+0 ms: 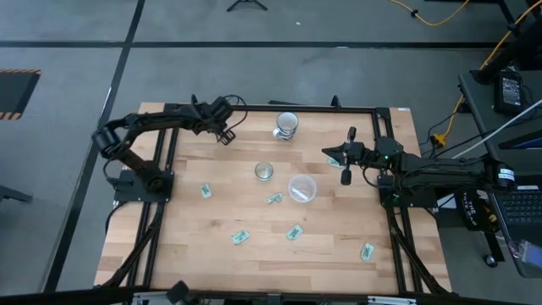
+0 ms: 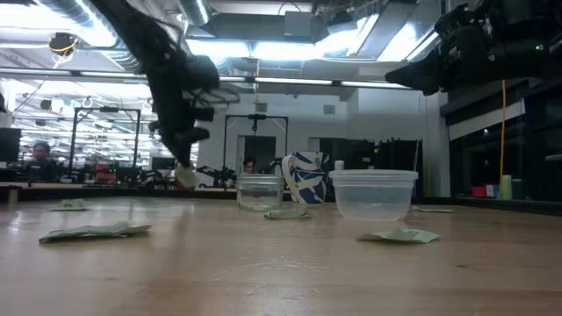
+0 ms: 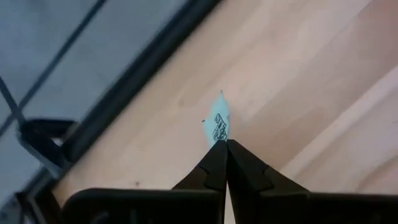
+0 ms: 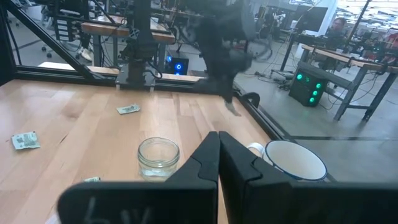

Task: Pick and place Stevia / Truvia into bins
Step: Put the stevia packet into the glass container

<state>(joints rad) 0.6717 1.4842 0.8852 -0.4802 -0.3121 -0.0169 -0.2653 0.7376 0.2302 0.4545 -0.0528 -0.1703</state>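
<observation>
My left gripper hangs above the table's far left part, shut on one light green packet that is lifted clear of the wood. More packets lie flat on the table. The clear glass and the wider translucent plastic cup stand upright mid-table. My right gripper waits shut and level above the table's right part, holding nothing. My left gripper pinches the packet by one end between its two fingertips. The fingers slant down from the left. The packet sticks out past the tips, its printed face showing, clear of the table.
A white mug with blue bands stands near the far edge, behind the glass. The black frame rail runs along the table's far edge, close to my left gripper. Bare wood lies along the near edge.
</observation>
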